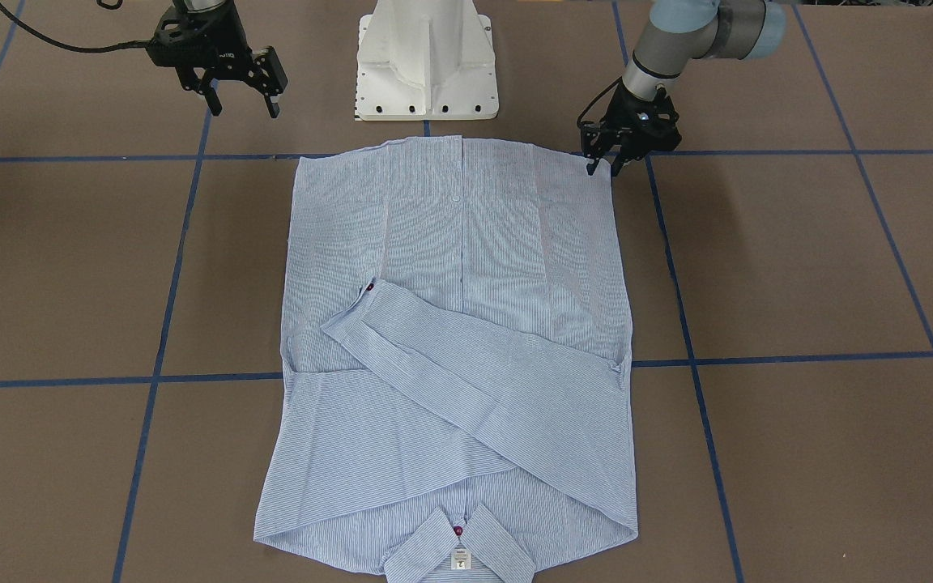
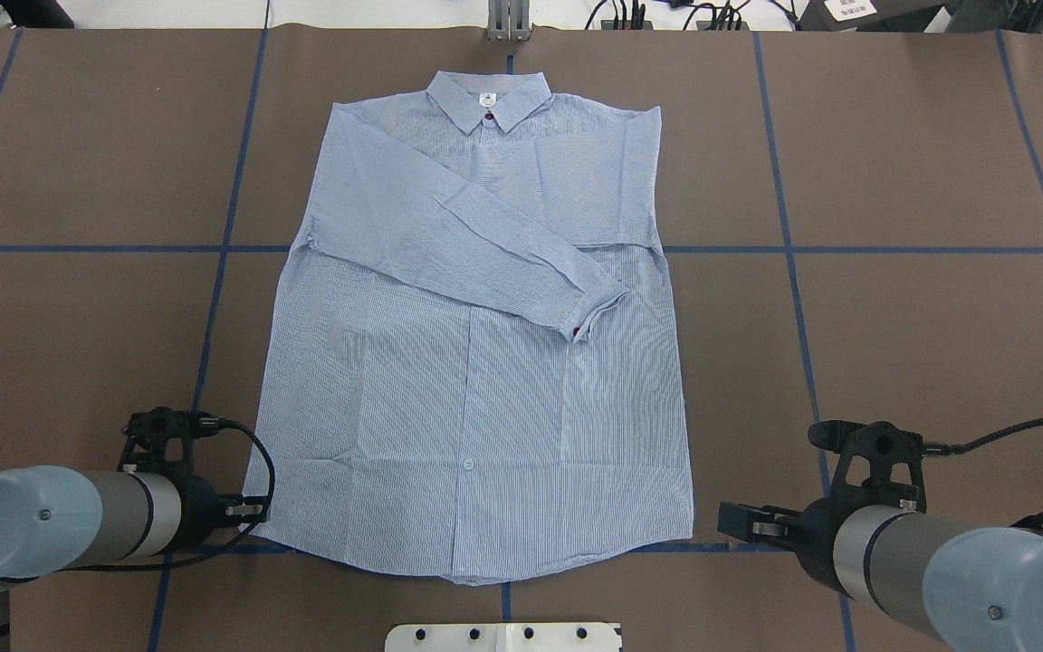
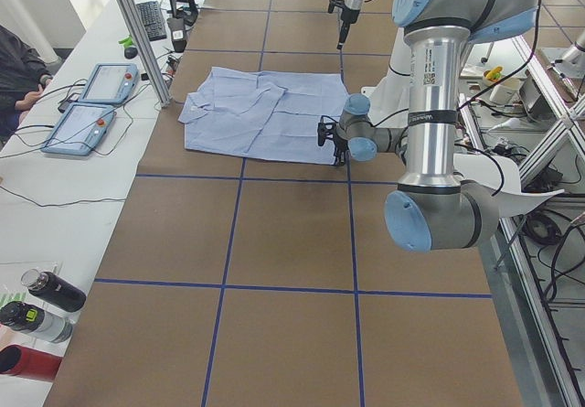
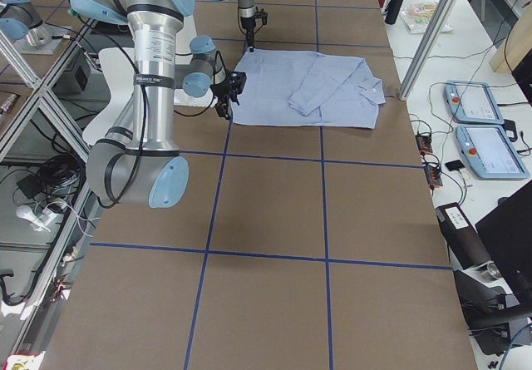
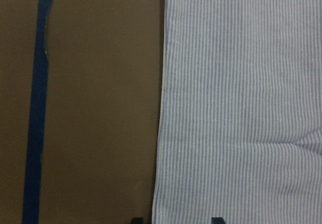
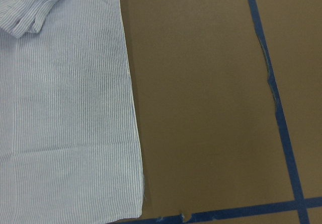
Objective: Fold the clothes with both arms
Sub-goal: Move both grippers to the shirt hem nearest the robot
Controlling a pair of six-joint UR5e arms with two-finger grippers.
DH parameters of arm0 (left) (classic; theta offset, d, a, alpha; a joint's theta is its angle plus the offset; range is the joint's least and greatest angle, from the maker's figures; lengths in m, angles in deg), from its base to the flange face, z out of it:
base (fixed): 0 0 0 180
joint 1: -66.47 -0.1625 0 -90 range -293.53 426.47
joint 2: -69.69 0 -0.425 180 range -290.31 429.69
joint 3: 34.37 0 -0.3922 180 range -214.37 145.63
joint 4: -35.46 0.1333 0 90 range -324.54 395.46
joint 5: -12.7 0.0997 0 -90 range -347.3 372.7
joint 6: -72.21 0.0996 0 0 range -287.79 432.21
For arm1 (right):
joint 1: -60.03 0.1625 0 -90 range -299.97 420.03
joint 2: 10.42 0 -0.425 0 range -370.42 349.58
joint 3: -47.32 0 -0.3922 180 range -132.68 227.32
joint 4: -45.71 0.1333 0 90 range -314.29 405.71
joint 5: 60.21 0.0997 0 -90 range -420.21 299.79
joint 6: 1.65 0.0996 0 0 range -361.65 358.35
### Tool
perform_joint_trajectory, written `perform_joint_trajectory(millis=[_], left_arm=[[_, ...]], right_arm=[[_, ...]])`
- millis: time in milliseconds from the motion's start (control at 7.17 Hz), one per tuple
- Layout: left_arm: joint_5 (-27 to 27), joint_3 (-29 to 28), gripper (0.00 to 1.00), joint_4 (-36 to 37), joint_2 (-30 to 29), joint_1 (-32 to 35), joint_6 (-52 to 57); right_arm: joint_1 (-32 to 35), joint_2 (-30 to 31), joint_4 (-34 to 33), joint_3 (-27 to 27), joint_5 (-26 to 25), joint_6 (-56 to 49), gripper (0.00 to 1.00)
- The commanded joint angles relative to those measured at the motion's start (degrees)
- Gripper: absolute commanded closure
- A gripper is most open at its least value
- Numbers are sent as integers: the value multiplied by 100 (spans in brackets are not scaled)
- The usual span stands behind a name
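The light blue striped shirt (image 2: 476, 362) lies flat and front up on the brown table, with both sleeves folded across its chest and the collar (image 2: 488, 101) at the far side. My left gripper (image 1: 603, 168) is open and low at the hem's left corner. In the left wrist view its two fingertips (image 5: 217, 220) straddle the shirt's side edge (image 5: 161, 133). My right gripper (image 1: 244, 101) is open and empty, raised beside the hem's right corner (image 6: 136, 209) and off the cloth.
The white pedestal base (image 1: 426, 65) stands just behind the hem. Blue tape lines (image 2: 784, 244) cross the table. Two tablets (image 3: 91, 105), a keyboard and bottles (image 3: 37, 306) lie on the side bench, where part of a person (image 3: 18, 59) shows.
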Motion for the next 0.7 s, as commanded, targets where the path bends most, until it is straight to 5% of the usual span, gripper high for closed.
perform_joint_trajectory(millis=[0,279,558], left_arm=[[-108,9,100,-3,-5,-2,-50],[-99,18,100,-3,-5,-20,-50],[-90,62,100,-12,-13,-29,-50]], right_arm=[[-11,51,0,0,9,0,0],[-81,131,78,61,9,18,0],[-151,436,1214,455,-131,158,0]])
